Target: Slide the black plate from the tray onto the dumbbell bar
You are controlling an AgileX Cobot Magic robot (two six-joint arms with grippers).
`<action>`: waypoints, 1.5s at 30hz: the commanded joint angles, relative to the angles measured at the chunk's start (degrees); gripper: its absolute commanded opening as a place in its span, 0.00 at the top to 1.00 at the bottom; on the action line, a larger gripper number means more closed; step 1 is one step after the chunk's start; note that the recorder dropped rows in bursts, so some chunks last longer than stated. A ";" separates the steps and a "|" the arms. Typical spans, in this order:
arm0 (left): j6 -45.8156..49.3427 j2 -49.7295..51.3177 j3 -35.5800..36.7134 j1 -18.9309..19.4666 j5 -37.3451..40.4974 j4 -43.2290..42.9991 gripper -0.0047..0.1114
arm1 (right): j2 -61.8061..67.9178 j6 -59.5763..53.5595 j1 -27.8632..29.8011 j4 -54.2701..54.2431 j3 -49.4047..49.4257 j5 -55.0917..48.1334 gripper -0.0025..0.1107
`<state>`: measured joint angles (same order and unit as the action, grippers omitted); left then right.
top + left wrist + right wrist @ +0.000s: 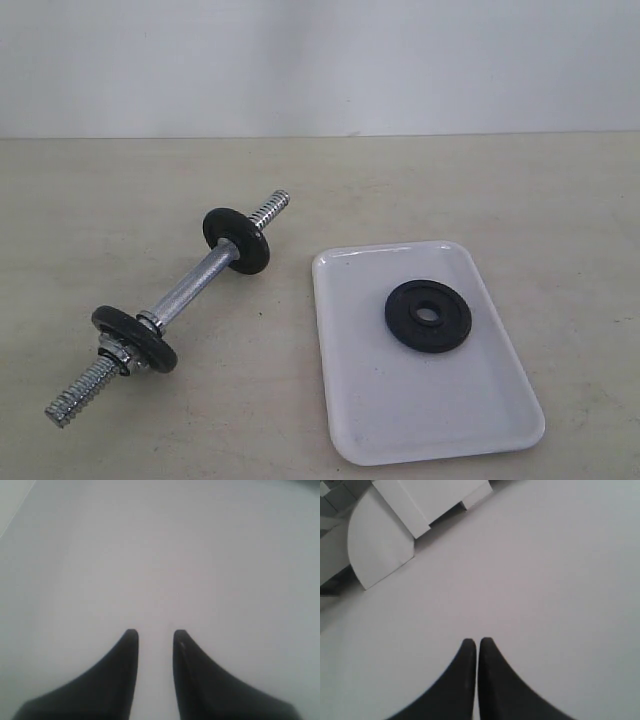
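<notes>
Exterior view is showing the black plate lying flat in the tray, on my right arm's side. The dumbbell bar is lying diagonally beside it, far threaded end nearest the tray. My left jaws are standing slightly apart, empty; right jaws closed. Neither wrist view is showing the plate.

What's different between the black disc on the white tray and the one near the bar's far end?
The loose disc lies flat on the tray; the mounted disc stands on edge, threaded on the bar. The loose disc's hole is empty; the bar fills the other's. Both are round, black, similar in size.
</notes>
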<state>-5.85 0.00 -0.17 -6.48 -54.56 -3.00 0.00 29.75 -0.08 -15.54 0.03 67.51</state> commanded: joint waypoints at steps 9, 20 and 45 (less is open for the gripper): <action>-6.72 0.00 0.17 0.14 -3.10 3.90 0.76 | 0.00 -14.99 0.08 -6.60 -0.19 -22.35 0.98; -32.05 11.85 -20.83 0.14 39.14 -32.53 0.81 | 15.51 -15.10 0.03 18.54 -29.53 -71.24 0.98; -85.31 70.87 -47.39 0.03 10.17 -96.94 0.92 | 72.58 -61.81 -25.73 0.32 -51.17 -97.06 0.98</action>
<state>-93.80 69.99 -47.76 -6.48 -46.72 -99.86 70.53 -32.60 -25.74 -15.75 -50.64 -32.96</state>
